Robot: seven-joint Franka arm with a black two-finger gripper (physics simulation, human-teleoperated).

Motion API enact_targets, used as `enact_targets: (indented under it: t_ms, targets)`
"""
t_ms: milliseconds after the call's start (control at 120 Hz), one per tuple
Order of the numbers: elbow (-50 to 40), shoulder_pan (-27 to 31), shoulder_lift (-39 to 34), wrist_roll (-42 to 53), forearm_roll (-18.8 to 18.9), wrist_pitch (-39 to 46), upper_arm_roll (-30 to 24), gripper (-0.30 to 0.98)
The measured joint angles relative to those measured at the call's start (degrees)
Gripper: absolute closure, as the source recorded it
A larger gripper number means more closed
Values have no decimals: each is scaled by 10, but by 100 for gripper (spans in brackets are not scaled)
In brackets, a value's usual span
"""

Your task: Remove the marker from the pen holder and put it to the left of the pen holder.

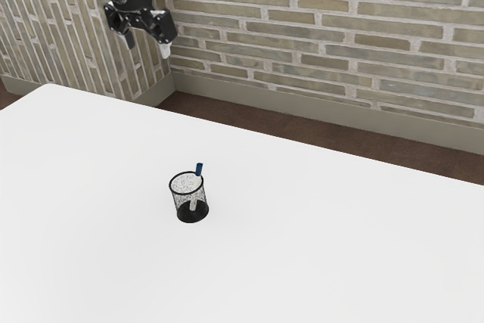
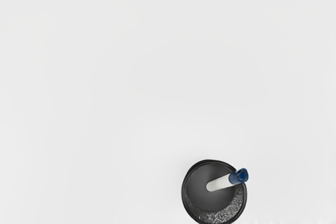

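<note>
High at the exterior view's upper left, my black gripper (image 1: 147, 48) stands open, its two fingers apart with nothing between them. Well below it and toward the exterior view's right, the black mesh pen holder (image 1: 180, 198) stands upright on the white table (image 1: 318, 240). A white marker with a blue end (image 1: 199, 169) leans inside, the blue end poking above the rim. From above, in the wrist view, the round pen holder (image 2: 202, 199) has the marker (image 2: 220, 182) slanting across it, blue end over the rim.
A brick wall (image 1: 333, 43) rises behind the table, with brown floor (image 1: 302, 132) between them. The table's far edge runs across the exterior view, below the gripper.
</note>
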Motion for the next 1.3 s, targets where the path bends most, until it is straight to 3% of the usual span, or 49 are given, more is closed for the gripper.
enact_targets:
  t_ms: [142, 542, 800, 1300]
  targets:
    - [-3, -14, 21, -1, 1, 2, -7, 0]
    - [-56, -85, 168, -13, 0, 48, 14, 2]
    - [-143, -86, 166, -22, -1, 85, 30, 10]
    - [-148, -87, 195, -30, 12, 154, 61, 25]
